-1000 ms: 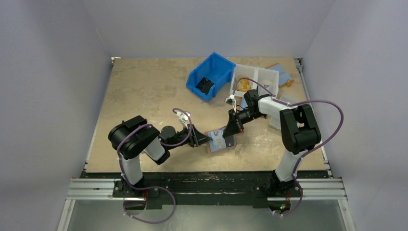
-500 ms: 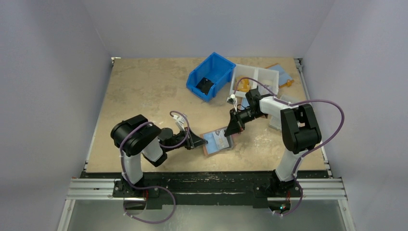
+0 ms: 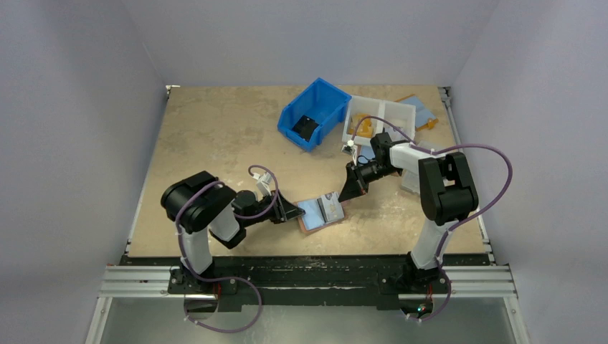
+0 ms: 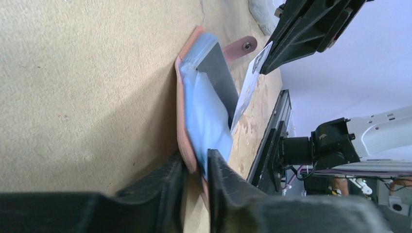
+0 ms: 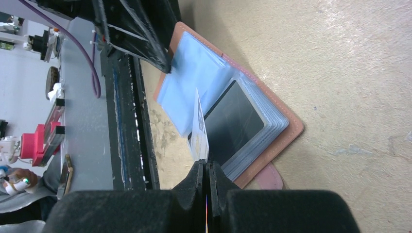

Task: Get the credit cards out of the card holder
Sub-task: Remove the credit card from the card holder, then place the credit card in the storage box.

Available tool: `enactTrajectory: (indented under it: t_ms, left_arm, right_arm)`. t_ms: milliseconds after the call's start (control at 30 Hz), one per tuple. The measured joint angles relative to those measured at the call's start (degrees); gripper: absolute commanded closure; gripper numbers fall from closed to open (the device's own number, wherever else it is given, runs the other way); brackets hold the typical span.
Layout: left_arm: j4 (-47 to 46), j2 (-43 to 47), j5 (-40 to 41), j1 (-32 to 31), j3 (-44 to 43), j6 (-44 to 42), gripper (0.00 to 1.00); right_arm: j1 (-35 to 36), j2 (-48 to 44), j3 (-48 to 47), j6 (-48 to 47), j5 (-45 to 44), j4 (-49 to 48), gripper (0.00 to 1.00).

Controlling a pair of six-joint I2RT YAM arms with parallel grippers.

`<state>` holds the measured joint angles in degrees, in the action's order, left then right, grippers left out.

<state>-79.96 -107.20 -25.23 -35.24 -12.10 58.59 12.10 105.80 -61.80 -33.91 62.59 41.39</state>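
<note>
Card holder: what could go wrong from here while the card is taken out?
1. The left end effector grips only one edge of the card holder. If that grip slips, the holder may lift or drag along with the card.
2. The right end effector holds the credit card edge-on by a narrow margin. The card could twist free and drop, or catch on the plastic sleeves.

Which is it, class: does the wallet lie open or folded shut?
Open: the wallet lies spread on the table, blue sleeves and dark panel facing up, snap tab undone; the left pincer pinches one edge.
</note>
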Motion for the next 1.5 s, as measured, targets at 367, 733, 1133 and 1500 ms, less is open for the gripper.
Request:
enactTrajectory:
  t_ms: [367, 733, 1133, 1500]
  left_arm:
    - [39.67, 35.17, 11.32, 0.02, -6.19, -14.95, 0.41]
    - [64.78, 50.45, 22.62, 0.07, -10.21, -21.79, 0.01]
    - [70.25, 51.60, 21.33, 0.26, -10.88, -21.53, 0.03]
    - [71.04, 55.21, 21.27, 0.26, -10.82, -21.11, 0.03]
  right_arm:
    - [-2.49, -2.56, -1.29, -5.31, 3.54, 5.07, 1.00]
    - [-7.34, -7.72, -3.54, -8.37, 6.16, 8.48, 1.00]
    - [-19.15, -4.42, -18.21, -14.43, 6.03, 19.43, 1.00]
    - [-25.57, 0.98, -30.80, -5.20, 0.35, 15.52, 1.00]
